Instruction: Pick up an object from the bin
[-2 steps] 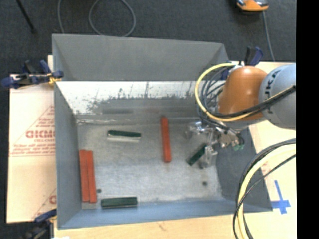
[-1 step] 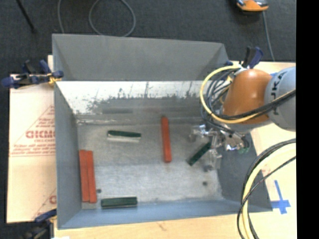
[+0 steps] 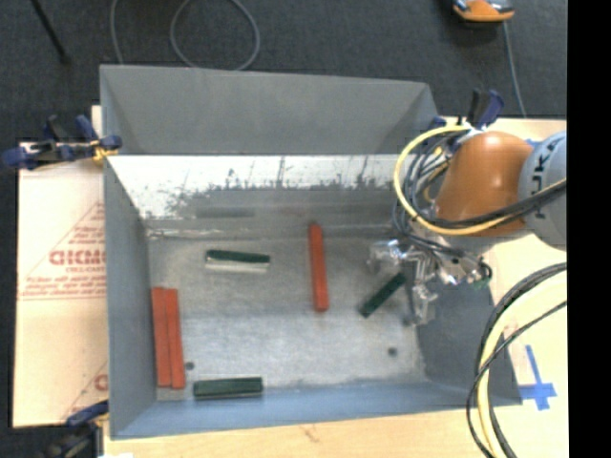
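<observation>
My gripper (image 3: 417,299) hangs low at the right side of the bin, under the orange cover. A short dark green stick (image 3: 381,297) lies tilted just to its left, its upper end touching or almost touching the gripper. Further left an orange-red stick (image 3: 318,267) lies lengthwise on the bin floor. A tiny dark speck (image 3: 391,353) sits on the floor below the gripper.
A dark green bar on a pale strip (image 3: 237,259) lies left of centre. Two red bars side by side (image 3: 167,337) rest along the left wall. A dark green block (image 3: 228,386) lies by the front wall. The bin's right wall is close beside the gripper.
</observation>
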